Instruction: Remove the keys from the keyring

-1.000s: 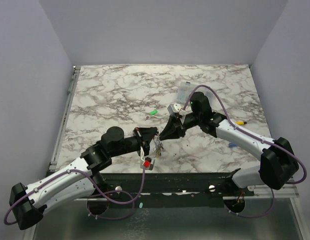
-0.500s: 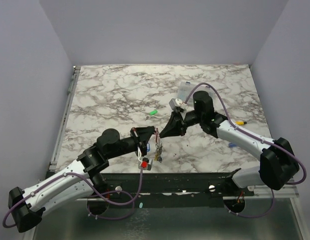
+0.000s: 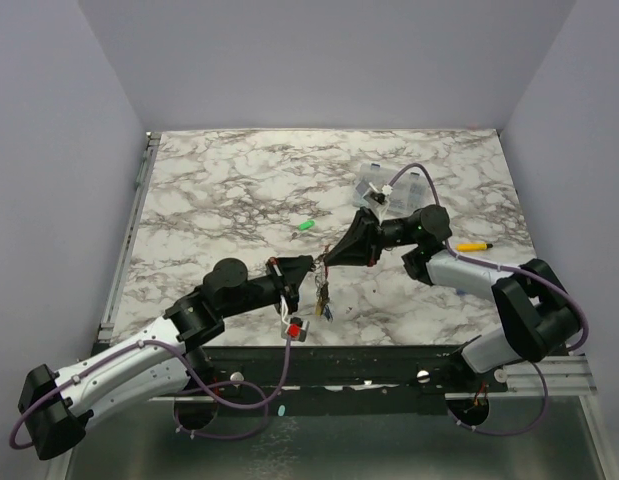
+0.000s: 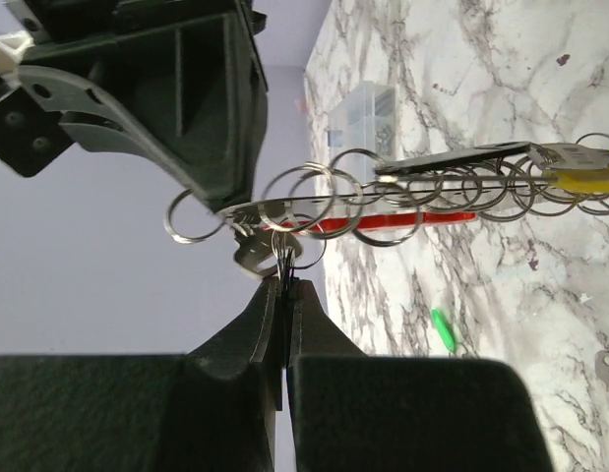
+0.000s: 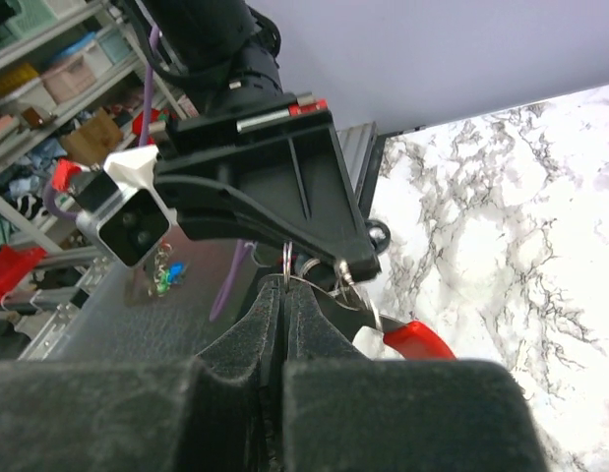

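Both grippers meet tip to tip above the table's front middle. My left gripper point(image 3: 309, 270) is shut on a thin wire loop of the keyring point(image 4: 283, 258); its tips show in the left wrist view point(image 4: 284, 285). My right gripper point(image 3: 334, 258) is shut on another ring of the same bunch point(image 5: 286, 264); its tips show in the right wrist view point(image 5: 284, 287). A chain of silver rings point(image 4: 452, 192) trails off, carrying the keys: a red-tagged one point(image 4: 402, 221), a yellow-tagged one point(image 4: 584, 180) and a dark flat one point(image 4: 452, 160). The bunch hangs below the grippers point(image 3: 321, 300).
A clear compartment box point(image 3: 377, 185) stands behind the right arm. A loose green tag point(image 3: 308, 225) lies mid-table, also in the left wrist view point(image 4: 444, 329). A yellow tool or marker with a black tip lies at the right. The table's front edge is just below the grippers.
The right arm has turned its wrist and risen slightly, with the gripper still at the bunch. The left gripper and hanging keys stayed in about the same place.
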### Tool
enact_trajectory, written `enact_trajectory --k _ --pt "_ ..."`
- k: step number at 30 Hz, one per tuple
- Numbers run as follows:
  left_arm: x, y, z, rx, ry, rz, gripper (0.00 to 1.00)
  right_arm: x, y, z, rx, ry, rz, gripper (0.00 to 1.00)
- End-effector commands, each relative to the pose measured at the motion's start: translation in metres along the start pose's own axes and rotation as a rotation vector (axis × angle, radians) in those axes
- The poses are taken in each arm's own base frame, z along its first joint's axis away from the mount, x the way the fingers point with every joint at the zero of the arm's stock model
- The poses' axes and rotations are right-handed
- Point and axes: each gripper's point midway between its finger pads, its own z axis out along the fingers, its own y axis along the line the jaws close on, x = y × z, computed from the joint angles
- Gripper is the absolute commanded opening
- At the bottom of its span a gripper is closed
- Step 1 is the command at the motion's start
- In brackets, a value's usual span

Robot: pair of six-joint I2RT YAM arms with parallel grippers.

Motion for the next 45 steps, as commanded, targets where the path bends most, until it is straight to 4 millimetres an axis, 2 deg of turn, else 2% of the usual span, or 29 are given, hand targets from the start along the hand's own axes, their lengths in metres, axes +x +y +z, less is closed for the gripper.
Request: enact_trajectory --k 1,6,11,17,21,26,30,33,36,41,45 --pt "-0.009 0.006 0.011 -0.008 -0.052 0.02 0.0 -0.013 0.003 0.0 0.003 -0.086 0.01 0.01" --pt "-0.007 0.005 0.013 -0.011 -0.042 0.02 0.0 -0.012 0.006 0.0 -0.006 -0.084 -0.004 0.01" --pt "0.002 0.004 0.003 -0.03 0.017 -0.015 0.0 -0.017 0.006 -0.005 0.016 -0.082 -0.042 0.01" --pt "0.038 0.017 -0.018 -0.102 0.242 -0.32 0.0 -0.02 -0.006 -0.029 0.118 -0.096 -0.058 0.01" --pt "0.074 0.0 -0.035 -0.112 0.418 -0.519 0.0 -0.016 -0.016 -0.045 0.188 -0.093 -0.039 0.01" --pt "0.131 -0.043 -0.058 -0.075 0.656 -0.766 0.0 -0.004 -0.032 -0.059 0.272 -0.046 -0.006 0.01" --pt "0.172 -0.08 -0.077 -0.051 0.816 -0.941 0.0 0.017 -0.053 -0.072 0.394 0.061 0.052 0.01" --pt "0.196 -0.092 -0.091 -0.084 0.876 -1.053 0.0 0.037 -0.053 -0.084 0.471 0.153 0.115 0.01" --pt "0.198 -0.103 -0.096 -0.088 0.902 -1.076 0.0 0.05 -0.051 -0.094 0.538 0.216 0.139 0.01" --pt "0.195 -0.137 -0.107 -0.021 0.998 -1.169 0.0 0.063 -0.046 -0.112 0.652 0.308 0.172 0.01" --pt "0.191 -0.15 -0.112 0.008 1.048 -1.223 0.0 0.06 -0.037 -0.125 0.724 0.372 0.164 0.01"
